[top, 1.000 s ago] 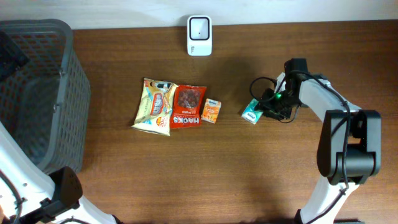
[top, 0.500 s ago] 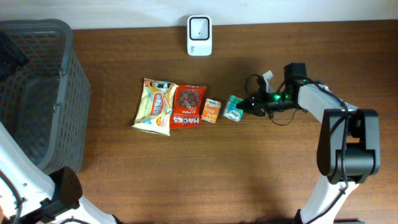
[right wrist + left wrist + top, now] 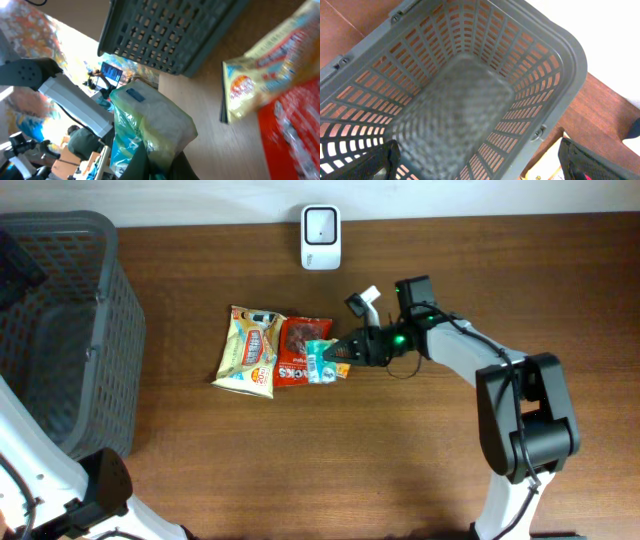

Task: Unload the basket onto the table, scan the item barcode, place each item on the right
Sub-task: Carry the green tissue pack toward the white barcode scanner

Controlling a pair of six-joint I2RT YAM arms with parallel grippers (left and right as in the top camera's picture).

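Right gripper [image 3: 346, 352] pinches one teal packet [image 3: 320, 361] over one red bag [image 3: 297, 343] (one yellow bag [image 3: 249, 350] beside, probably one orange box [image 3: 343, 369] underneath). One scanner [image 3: 321, 224], one basket [image 3: 555, 65]. Left gripper [image 3: 480, 165] jaws spread wide.

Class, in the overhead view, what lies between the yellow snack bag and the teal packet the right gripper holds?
The red HACKS bag lies between them, as the overhead view shows.
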